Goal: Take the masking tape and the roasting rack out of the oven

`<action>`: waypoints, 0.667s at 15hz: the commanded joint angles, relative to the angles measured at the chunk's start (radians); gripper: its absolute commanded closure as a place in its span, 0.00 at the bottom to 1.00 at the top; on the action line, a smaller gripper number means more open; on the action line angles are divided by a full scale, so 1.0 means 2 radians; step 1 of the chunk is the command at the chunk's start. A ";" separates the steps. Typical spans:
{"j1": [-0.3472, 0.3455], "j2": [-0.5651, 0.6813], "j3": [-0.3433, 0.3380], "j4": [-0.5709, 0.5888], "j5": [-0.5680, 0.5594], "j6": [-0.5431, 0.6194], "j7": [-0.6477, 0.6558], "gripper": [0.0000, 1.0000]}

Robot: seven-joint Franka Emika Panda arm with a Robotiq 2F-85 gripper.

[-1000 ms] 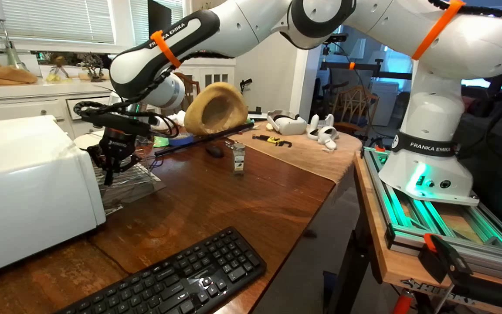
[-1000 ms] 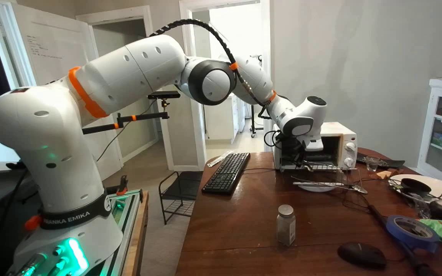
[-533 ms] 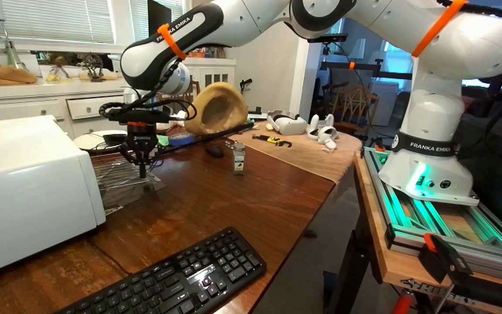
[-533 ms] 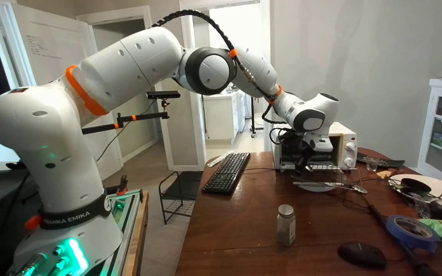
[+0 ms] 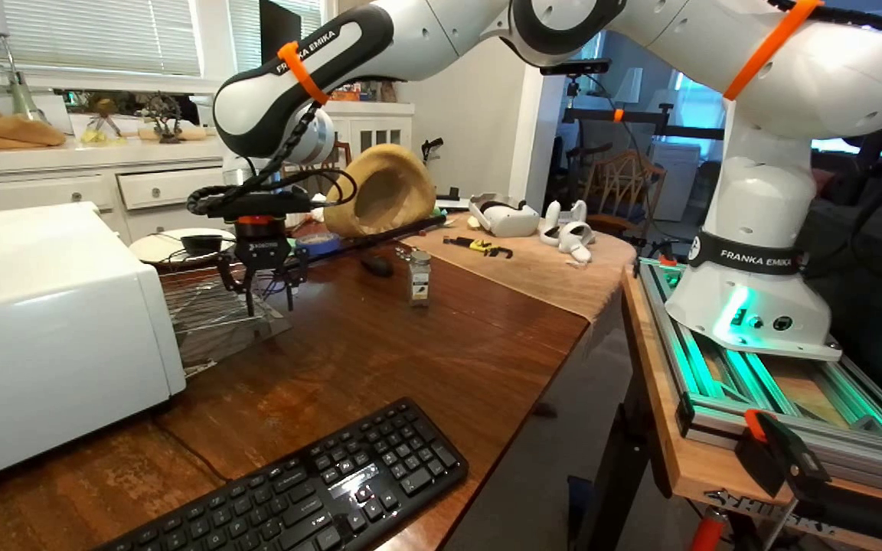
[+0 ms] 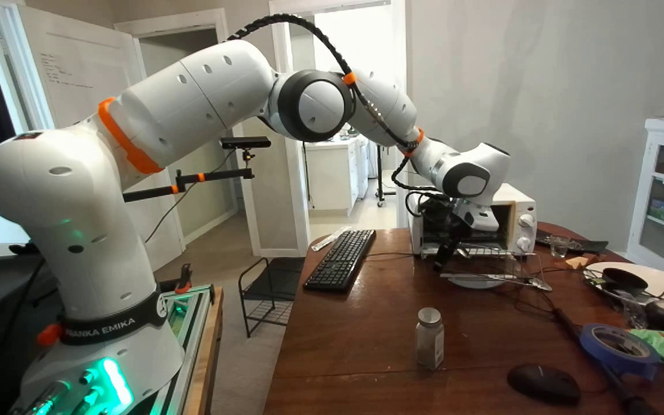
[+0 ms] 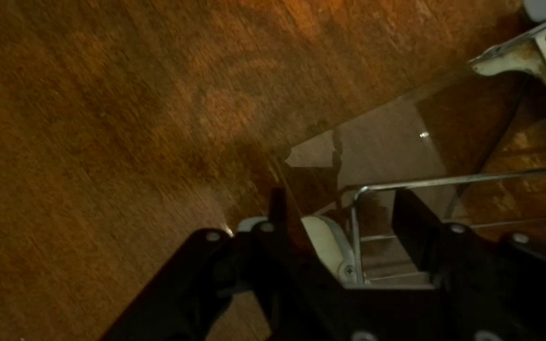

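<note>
While gripper (image 7: 340, 195) hangs spread, pinching nothing | roasting rack (image 7: 443, 181) runs toward toaster oven (image 5: 58, 329) | wrist view: outer wire (image 7: 356, 237) between fingertips (image 7: 413, 222)

I drew the pincer (image 5: 270, 304) back from the oven (image 5: 58, 306), which ended up farther off to its side. In an exterior view I saw its slant give way to a near-upright stance. I spread the fingers (image 5: 249, 303), together a moment before, to leave a clear gap. Past the pincer in that view, the bowl (image 5: 202, 245), earlier hidden, came into sight.
</note>
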 commanded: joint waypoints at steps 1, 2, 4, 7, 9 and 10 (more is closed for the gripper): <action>0.003 -0.002 -0.003 0.002 -0.004 -0.022 -0.010 0.07; 0.004 -0.001 -0.003 0.002 -0.003 -0.024 -0.011 0.09; 0.005 0.001 -0.004 0.005 -0.004 -0.029 -0.010 0.37; 0.005 0.003 -0.007 0.006 -0.004 -0.040 -0.003 0.52; 0.005 0.004 -0.010 0.006 -0.002 -0.047 0.008 0.68; 0.006 0.005 -0.011 0.006 -0.002 -0.047 0.013 0.77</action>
